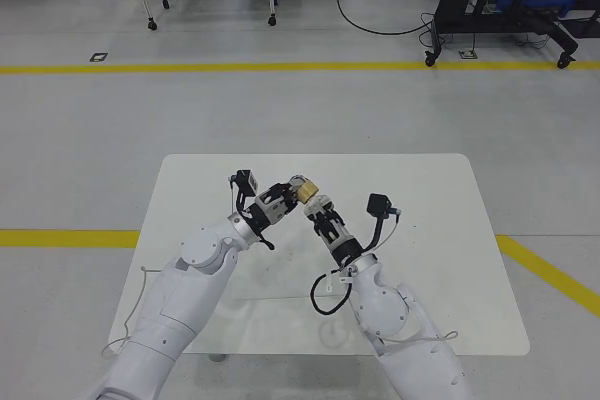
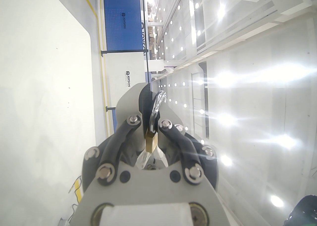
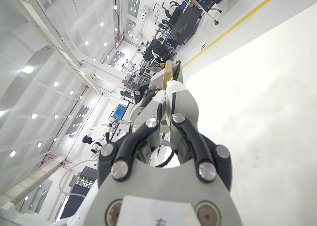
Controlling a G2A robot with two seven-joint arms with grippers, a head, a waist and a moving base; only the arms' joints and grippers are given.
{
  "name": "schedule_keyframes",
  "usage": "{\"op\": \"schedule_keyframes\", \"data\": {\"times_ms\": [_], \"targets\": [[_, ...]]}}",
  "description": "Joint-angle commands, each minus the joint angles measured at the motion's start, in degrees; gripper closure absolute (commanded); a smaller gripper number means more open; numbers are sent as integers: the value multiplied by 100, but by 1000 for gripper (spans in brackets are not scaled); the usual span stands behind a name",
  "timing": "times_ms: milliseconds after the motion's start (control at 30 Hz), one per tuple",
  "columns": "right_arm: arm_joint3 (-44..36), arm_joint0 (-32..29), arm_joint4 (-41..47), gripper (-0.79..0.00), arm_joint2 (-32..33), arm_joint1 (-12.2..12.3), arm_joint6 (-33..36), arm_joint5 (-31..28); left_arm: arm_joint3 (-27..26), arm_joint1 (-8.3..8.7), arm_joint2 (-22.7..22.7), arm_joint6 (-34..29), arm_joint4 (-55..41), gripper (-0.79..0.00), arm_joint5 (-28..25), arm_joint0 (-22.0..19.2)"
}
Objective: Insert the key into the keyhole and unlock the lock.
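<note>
With left hand (image 2: 151,103) clenched on brass padlock (image 2: 155,110) and right hand (image 3: 168,88) clenched at its body (image 3: 168,72), square key to keyhole, push gently.

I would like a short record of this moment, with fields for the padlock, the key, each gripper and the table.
padlock: brass body, silver shackle, held in the air above the table
left gripper: fingers shut on the padlock
right gripper: fingers shut, tips at the padlock's brass body
key: hidden at the fingers, cannot tell
table: white, below both grippers
</note>
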Motion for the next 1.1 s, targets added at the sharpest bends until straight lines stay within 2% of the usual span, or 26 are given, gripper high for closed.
{"op": "schedule_keyframes", "data": {"times_ms": [0,67,100,133,233,367,500,567,1067], "targets": [[-22,-19,4,-465,24,-2,9,-18,-4,-1,-22,5,7,0,-17,-8],[-60,-60,18,-499,57,-2,14,-54,-5,2,-59,19,6,0,-50,-7],[-82,-84,16,-480,78,-1,21,-71,-9,5,-84,47,23,0,-97,-5],[-108,-111,25,-413,101,1,28,-91,-15,9,-106,81,64,0,-151,0],[-173,-183,38,-336,166,7,62,-135,-65,24,-177,162,194,0,-336,27],[-188,-204,63,-139,212,6,156,-145,-200,47,-232,325,497,0,-589,107],[-162,-175,71,-22,207,-6,220,-132,-324,51,-218,407,670,0,-611,192],[-152,-164,62,0,198,-12,245,-128,-350,51,-210,431,739,0,-610,211],[-93,-112,187,0,258,-37,503,-188,-289,26,-193,291,757,0,-717,249]]}}
